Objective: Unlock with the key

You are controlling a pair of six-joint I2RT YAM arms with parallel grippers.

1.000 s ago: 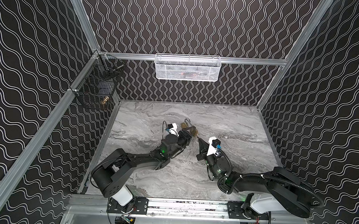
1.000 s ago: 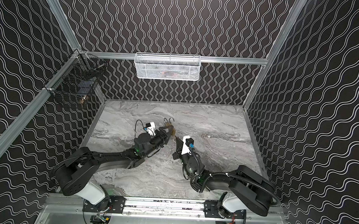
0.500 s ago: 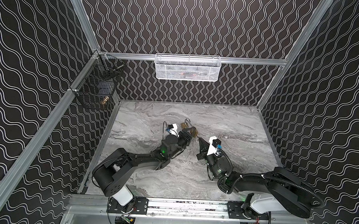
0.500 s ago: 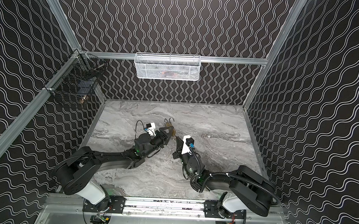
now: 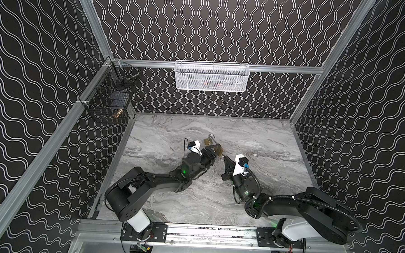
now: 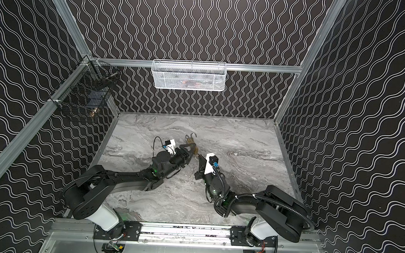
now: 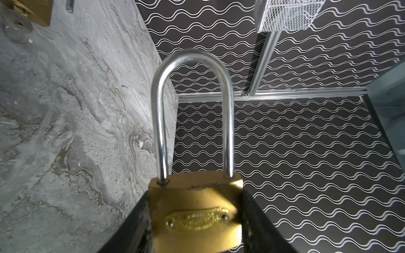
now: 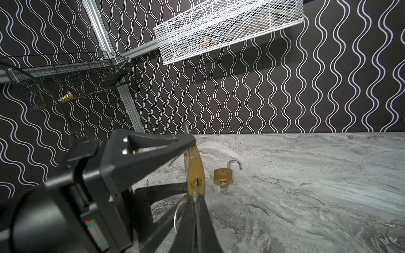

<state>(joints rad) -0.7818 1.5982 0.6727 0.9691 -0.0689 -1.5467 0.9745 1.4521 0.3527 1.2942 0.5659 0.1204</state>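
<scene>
Two brass padlocks show. The left gripper (image 5: 215, 149) is clamped on one padlock (image 7: 195, 210), its steel shackle (image 7: 228, 122) closed, held over the middle of the table (image 5: 266, 139). The right gripper (image 8: 195, 198), fingers pressed together on the key (image 8: 196, 183), meets its keyhole; how deep, I cannot tell. The other padlock (image 8: 223, 176) lies open nearby. Nothing has visibly moved since a second ago.

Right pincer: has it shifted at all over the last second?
No. Shut on the key, the right pincer sits where it was against the marble table's veining in both top views.
</scene>
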